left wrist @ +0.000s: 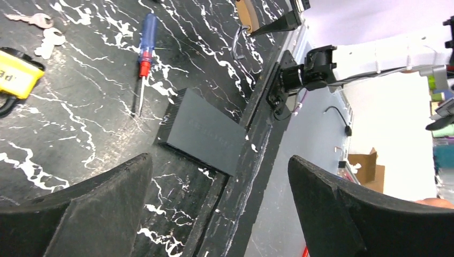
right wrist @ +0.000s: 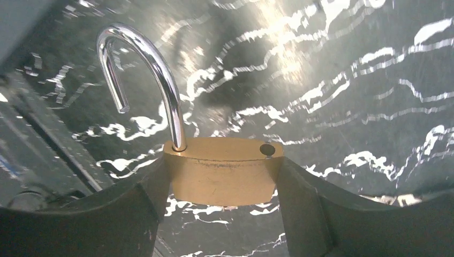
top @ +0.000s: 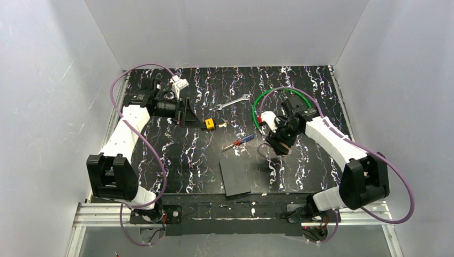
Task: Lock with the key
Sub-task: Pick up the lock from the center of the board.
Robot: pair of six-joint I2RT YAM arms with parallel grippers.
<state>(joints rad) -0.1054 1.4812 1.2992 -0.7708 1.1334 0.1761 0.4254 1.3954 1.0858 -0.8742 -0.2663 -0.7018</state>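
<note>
The padlock (right wrist: pixel 222 179) was gripped by the right gripper (right wrist: pixel 220 166): its brass body was clamped between the two fingers (right wrist: pixel 118 214), with the shackle (right wrist: pixel 152 69) pointing away from the wrist. The shackle was swung open, its free end out of the body. In the top view this gripper was seen over the right middle of the table (top: pixel 176 160), pointing down. The left gripper (top: pixel 188 113) was found at the far left, turned to the right, and its fingers were spread wide with nothing between them. The key (top: pixel 210 125) was lying flat on the table in the far middle, just right of the left gripper and well apart from the right one; a yellow-and-black thing was on the left and the silvery key on the right. A screwdriver (top: pixel 239 142) was lying nearer, between the key and the right gripper, touching neither. A wrench (top: pixel 233 101) was placed farther back. A flat dark pad (top: pixel 235 176) was lying at the near edge, in the middle.
</note>
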